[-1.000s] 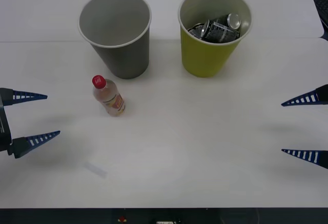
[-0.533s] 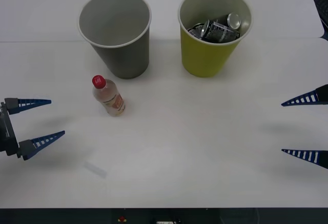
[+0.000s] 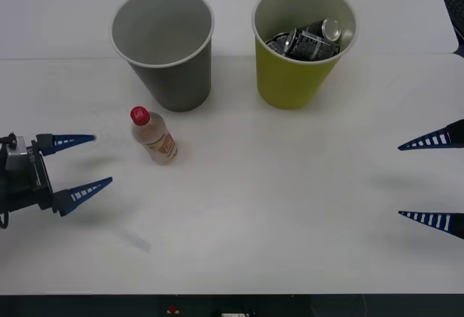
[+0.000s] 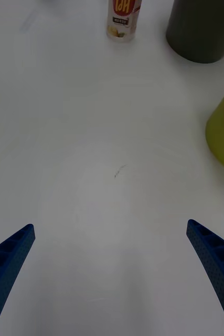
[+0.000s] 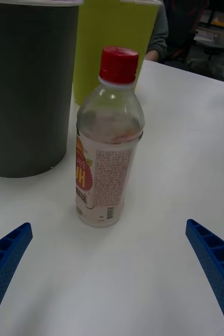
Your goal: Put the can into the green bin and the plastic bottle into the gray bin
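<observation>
The left gripper [image 3: 94, 162] hovers low near the table's [image 3: 290, 215] left edge, its blue fingers spread wide and pointed at the plastic bottle [image 3: 154, 136], which stands upright just beyond the fingertips, not touched. The gray bin [image 3: 164, 46] stands just behind the bottle toward the far edge, its inside bare. Beside it, the green bin [image 3: 301, 45] holds several cans. The right gripper [image 3: 415, 180] waits at the table's right edge, fingers likewise spread, gripping nothing.
</observation>
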Motion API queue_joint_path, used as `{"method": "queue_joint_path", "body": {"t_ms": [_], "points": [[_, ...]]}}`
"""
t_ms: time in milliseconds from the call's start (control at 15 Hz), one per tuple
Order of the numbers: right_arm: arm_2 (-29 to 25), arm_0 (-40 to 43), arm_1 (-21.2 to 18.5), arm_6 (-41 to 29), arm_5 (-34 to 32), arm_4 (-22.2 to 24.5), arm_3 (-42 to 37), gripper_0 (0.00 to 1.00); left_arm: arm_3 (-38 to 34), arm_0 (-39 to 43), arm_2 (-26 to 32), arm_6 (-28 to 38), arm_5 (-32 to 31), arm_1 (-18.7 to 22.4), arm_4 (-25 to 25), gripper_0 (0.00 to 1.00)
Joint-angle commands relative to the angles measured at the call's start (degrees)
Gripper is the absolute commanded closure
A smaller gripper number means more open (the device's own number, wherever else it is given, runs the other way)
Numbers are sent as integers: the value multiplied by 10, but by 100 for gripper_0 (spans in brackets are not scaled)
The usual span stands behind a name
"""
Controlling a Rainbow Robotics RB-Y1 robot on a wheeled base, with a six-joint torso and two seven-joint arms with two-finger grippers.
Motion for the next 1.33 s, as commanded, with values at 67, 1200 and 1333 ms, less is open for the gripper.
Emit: {"method": "queue_joint_path", "body": {"t_ms": [67, 1200, 1333], "points": [[0, 0, 0, 0, 0, 0, 0, 0, 53, -58, -55, -12, -16, -35, 24, 0], [0, 0, 0, 0, 0, 0, 0, 0, 160, -179, -173, -82, 27, -182, 108, 0], [0, 0, 0, 0, 0, 0, 0, 0, 160, -179, -173, -82, 27, -183, 108, 92]]}}
